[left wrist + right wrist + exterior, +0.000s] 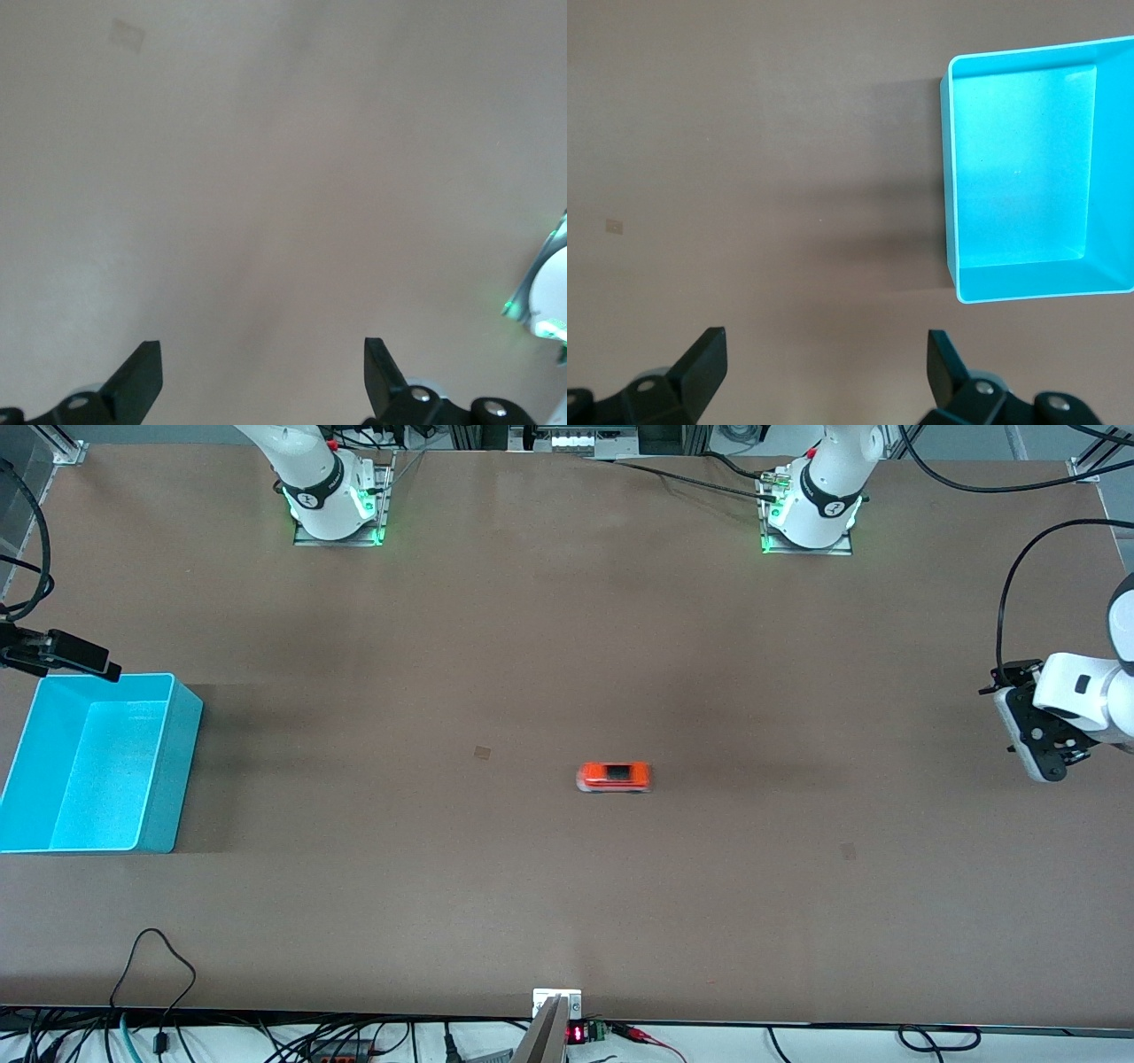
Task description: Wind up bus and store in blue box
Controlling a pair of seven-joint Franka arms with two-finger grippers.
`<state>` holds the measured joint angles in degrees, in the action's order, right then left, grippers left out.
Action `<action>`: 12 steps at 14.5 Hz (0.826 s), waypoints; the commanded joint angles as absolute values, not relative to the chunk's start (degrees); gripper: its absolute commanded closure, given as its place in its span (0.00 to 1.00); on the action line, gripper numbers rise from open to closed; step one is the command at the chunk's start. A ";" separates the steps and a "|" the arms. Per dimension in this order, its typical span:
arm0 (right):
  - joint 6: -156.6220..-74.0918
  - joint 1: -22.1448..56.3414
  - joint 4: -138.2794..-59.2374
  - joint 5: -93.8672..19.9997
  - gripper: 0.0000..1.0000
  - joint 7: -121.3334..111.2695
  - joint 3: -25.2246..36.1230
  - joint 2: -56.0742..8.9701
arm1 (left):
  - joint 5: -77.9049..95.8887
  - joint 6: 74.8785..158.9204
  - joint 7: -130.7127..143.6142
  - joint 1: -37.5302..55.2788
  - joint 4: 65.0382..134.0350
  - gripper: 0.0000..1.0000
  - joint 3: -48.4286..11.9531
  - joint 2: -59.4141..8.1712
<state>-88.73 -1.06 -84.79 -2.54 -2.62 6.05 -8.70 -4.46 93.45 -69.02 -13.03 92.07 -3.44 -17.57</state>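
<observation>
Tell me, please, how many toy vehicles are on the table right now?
1: the bus sits on the open table near its middle, outside the blue box at the right arm's end.

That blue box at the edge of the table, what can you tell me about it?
The blue box is a turquoise rectangular bin of smooth plastic-looking material, with plain walls, rounded inner corners and an open top. It stands upright on the brown table at the right arm's end, and nothing shows inside it. The small orange bus sits well apart, mid-table. Neither claw touches it.
</observation>
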 commanded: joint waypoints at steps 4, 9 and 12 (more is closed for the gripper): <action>-89.12 -0.88 -85.34 -2.46 0.00 -2.81 6.06 -8.26 | -5.10 84.22 -50.13 -13.01 90.27 0.00 -3.69 -12.57; -89.12 -0.79 -85.34 -2.37 0.00 -2.90 6.06 -8.26 | -4.57 76.56 -41.50 -13.01 82.72 0.00 -4.48 -12.48; -89.12 -0.88 -85.34 -2.46 0.00 -2.81 6.06 -8.26 | -4.57 74.10 -35.88 -13.01 80.34 0.00 -4.66 -11.95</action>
